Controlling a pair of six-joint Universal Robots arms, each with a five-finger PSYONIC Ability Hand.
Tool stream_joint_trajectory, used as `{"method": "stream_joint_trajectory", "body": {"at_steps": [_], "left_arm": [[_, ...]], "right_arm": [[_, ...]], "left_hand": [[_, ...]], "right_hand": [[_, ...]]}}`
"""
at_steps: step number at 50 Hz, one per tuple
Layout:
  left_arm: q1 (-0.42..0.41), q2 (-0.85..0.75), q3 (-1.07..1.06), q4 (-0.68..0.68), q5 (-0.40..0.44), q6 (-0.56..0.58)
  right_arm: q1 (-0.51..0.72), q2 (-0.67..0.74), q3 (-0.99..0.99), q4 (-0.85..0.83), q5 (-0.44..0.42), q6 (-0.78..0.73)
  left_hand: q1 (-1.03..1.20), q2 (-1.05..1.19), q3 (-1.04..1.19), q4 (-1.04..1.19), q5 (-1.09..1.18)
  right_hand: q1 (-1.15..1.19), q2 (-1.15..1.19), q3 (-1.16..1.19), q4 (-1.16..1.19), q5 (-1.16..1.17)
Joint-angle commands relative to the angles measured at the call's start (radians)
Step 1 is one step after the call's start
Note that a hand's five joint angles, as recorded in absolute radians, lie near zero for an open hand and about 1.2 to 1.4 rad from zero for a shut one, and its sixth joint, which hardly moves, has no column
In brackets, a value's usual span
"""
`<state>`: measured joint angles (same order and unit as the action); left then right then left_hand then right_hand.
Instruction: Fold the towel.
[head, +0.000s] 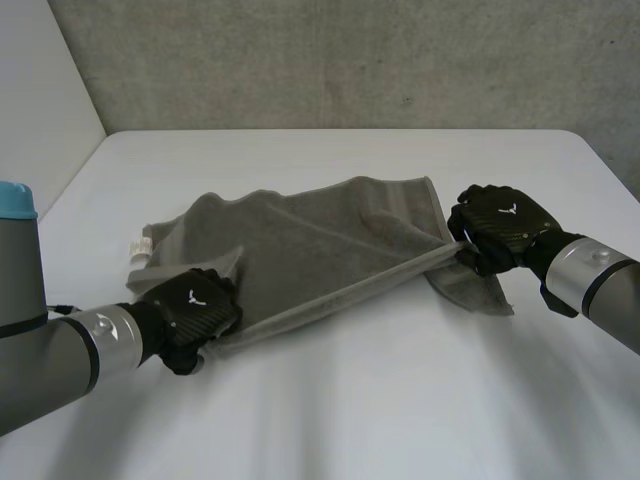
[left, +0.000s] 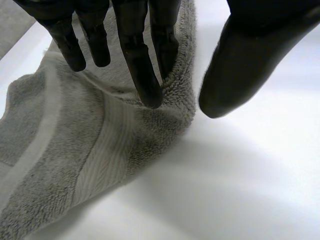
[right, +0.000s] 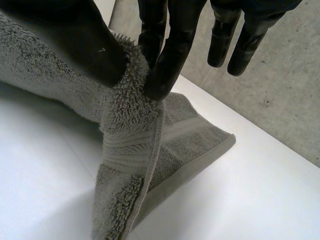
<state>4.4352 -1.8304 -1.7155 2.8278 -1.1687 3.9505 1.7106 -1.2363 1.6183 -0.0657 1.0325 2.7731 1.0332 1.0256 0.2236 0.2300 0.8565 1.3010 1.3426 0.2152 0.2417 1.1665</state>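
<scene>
Your left hand (head: 195, 305) sits at the near left corner of the grey terry towel (head: 320, 240): straight fingers (left: 145, 75) touch a raised fold, thumb (left: 235, 70) apart, nothing pinched. The towel lies rumpled mid white table (head: 400, 400), small white label (head: 140, 247) at its left end, near edge lifted in a taut line. Your right hand (head: 500, 225) pinches that edge's right corner between thumb and fingers.
</scene>
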Motion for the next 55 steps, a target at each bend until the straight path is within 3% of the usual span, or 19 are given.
{"method": "stream_joint_trajectory", "body": {"at_steps": [1, 8, 23, 29, 32, 33, 40, 46, 51, 55], "left_arm": [[0.021, -0.006, 0.010, 0.033, 0.000, 0.001], [0.029, -0.033, -0.007, 0.137, 0.000, 0.000], [0.044, -0.116, -0.012, 0.196, 0.001, 0.004], [0.047, -0.132, -0.012, 0.194, 0.000, 0.006], [0.047, -0.132, -0.013, 0.191, -0.002, 0.004], [0.046, -0.132, -0.012, 0.191, -0.003, 0.000], [0.039, -0.119, -0.013, 0.183, -0.008, -0.017], [0.047, -0.036, -0.012, 0.156, 0.000, -0.082], [0.082, 0.010, 0.001, 0.133, 0.000, -0.083], [0.119, 0.022, 0.025, 0.130, 0.003, -0.082]], "right_arm": [[0.006, 0.000, 0.000, 0.001, 0.000, 0.000], [0.009, 0.000, 0.006, 0.001, -0.002, 0.000], [0.009, 0.001, 0.009, 0.001, 0.000, 0.000], [0.009, 0.005, 0.009, 0.000, 0.000, -0.001], [0.009, 0.005, 0.011, 0.000, 0.000, 0.000], [0.009, 0.006, 0.011, 0.000, 0.000, 0.000], [0.011, 0.009, 0.012, 0.017, -0.011, -0.007], [0.014, -0.003, 0.015, 0.112, -0.040, -0.115], [-0.005, 0.008, -0.032, 0.318, -0.059, -0.392], [-0.002, 0.009, -0.044, 0.376, -0.060, -0.466]], "left_hand": [[-0.059, -0.052, -0.049, -0.055, -0.057], [-0.229, -0.222, -0.049, -0.055, -0.227], [-0.218, -0.210, -0.049, -0.055, -0.216], [-0.009, -0.002, -0.049, -0.055, -0.007], [0.190, 0.198, -0.049, -0.055, 0.192], [0.361, 0.369, -0.049, -0.055, 0.364], [0.363, 0.371, -0.049, -0.055, 0.365], [0.363, 0.371, -0.049, -0.055, 0.365], [0.363, 0.371, -0.049, -0.055, 0.365], [0.363, 0.371, -0.049, -0.055, 0.365]], "right_hand": [[0.095, 0.054, -0.041, -0.067, 0.055], [0.095, 0.054, -0.041, -0.067, 0.055], [0.095, 0.054, -0.041, -0.067, 0.055], [0.095, 0.054, -0.041, -0.067, 0.055], [0.095, 0.054, -0.041, -0.067, 0.055], [0.095, 0.054, -0.041, -0.067, 0.055], [0.095, 0.054, -0.041, -0.067, 0.055], [0.095, 0.054, -0.041, -0.067, 0.055], [0.095, 0.054, -0.041, -0.067, 0.055], [0.095, 0.054, -0.041, -0.067, 0.055]]}}
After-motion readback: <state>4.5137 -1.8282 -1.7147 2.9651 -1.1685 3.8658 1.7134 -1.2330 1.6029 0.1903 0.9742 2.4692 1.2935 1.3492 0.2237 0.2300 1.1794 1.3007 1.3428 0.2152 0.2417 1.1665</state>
